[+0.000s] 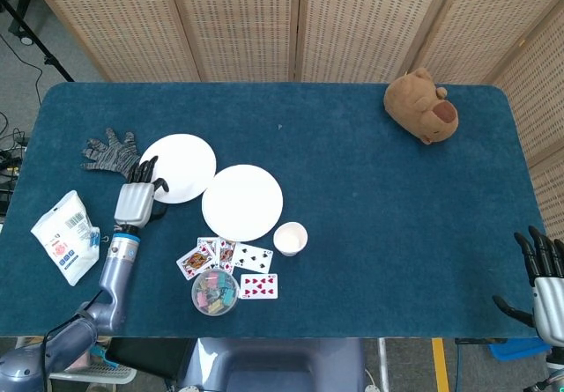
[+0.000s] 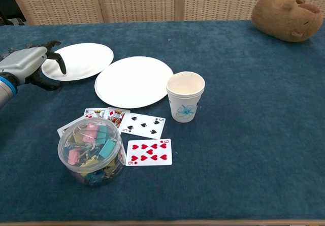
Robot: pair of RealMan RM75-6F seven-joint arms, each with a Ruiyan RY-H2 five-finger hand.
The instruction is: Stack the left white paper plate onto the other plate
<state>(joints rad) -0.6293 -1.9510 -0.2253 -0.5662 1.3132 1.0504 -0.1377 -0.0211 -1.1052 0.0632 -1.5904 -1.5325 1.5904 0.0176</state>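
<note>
The left white paper plate (image 1: 179,166) (image 2: 81,59) lies flat on the blue table, just left of the other, larger plate (image 1: 242,202) (image 2: 134,80); their rims almost touch. My left hand (image 1: 137,200) (image 2: 30,63) is at the left plate's near-left edge. Its fingers (image 2: 60,62) curl down over the rim and its thumb lies low on the cloth beside the plate. I see nothing lifted or held. My right hand (image 1: 545,277) hangs off the table's right front corner with fingers spread and empty; only the head view shows it.
A paper cup (image 1: 290,238) (image 2: 185,96) stands just to the right of the larger plate. Playing cards (image 1: 238,260) (image 2: 144,124) and a tub of clips (image 1: 215,292) (image 2: 91,150) lie nearer. A grey glove (image 1: 110,152), a packet (image 1: 63,236) and a plush toy (image 1: 421,106) sit further off.
</note>
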